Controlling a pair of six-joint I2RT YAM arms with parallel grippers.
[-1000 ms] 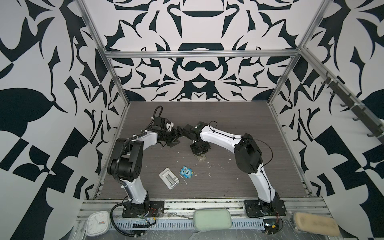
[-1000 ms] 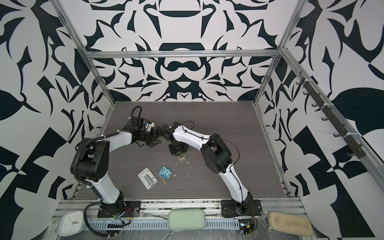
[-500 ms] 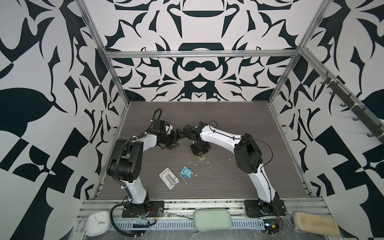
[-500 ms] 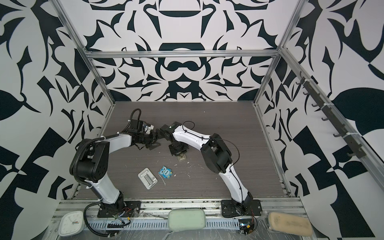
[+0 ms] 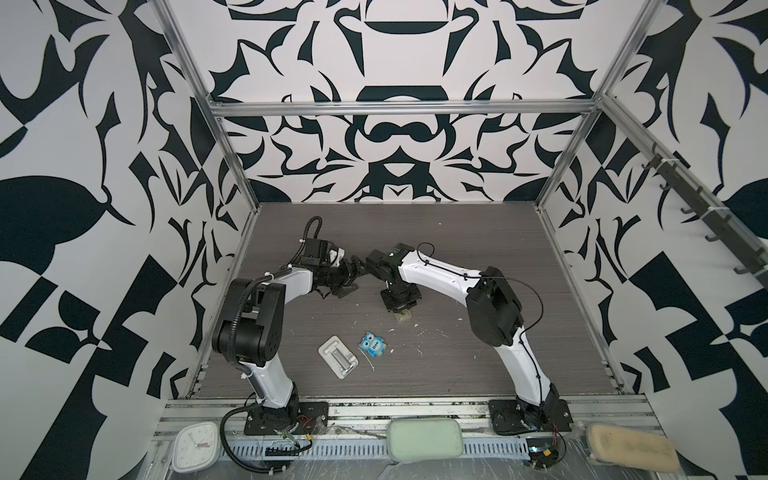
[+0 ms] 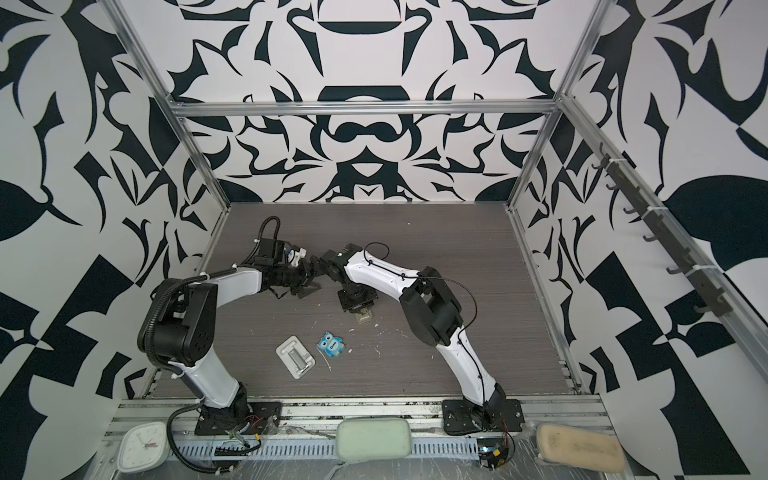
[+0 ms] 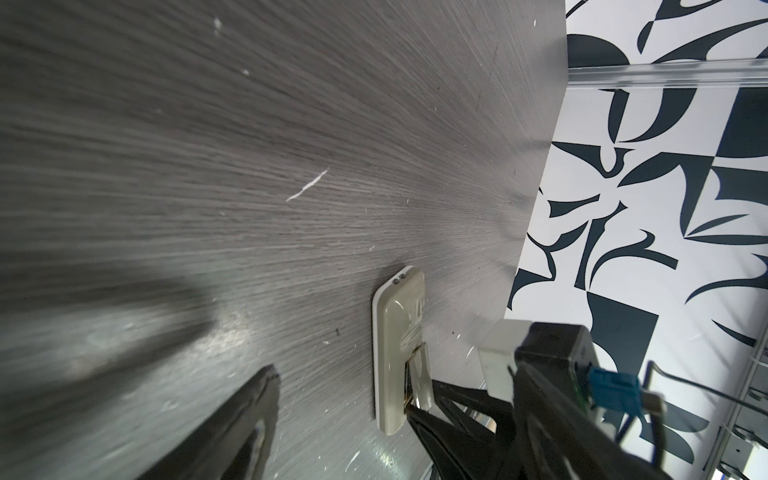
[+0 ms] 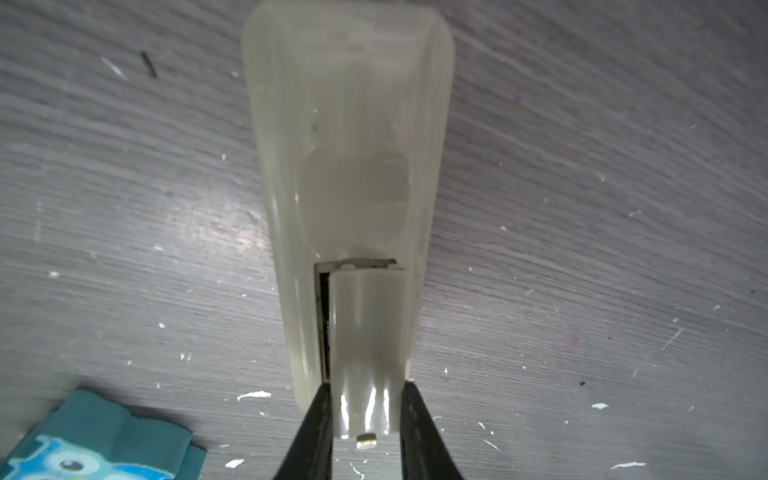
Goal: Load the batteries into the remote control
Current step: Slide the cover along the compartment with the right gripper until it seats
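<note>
The remote control (image 8: 349,124) lies back up on the dark table, beige-grey, in both top views (image 5: 404,319) (image 6: 365,320). My right gripper (image 8: 365,415) points down at its near end, shut on the battery cover (image 8: 365,332). The cover sits slightly askew over the bay, with a dark gap along one side. The batteries are hidden. My left gripper (image 5: 351,277) (image 6: 308,279) is open and holds nothing. It hangs low, a short way left of the remote and apart from it. In the left wrist view the remote (image 7: 395,332) lies ahead of the left gripper (image 7: 395,374).
A white tray with a metal piece (image 5: 337,356) and a blue owl-shaped item (image 5: 374,344) (image 8: 83,449) lie nearer the front. White specks are scattered on the table. The two wrists are close together. The patterned side wall (image 7: 623,208) stands beyond the remote.
The left arm's wrist has shifted slightly. The right gripper has stayed over the remote, still closed on the cover.
</note>
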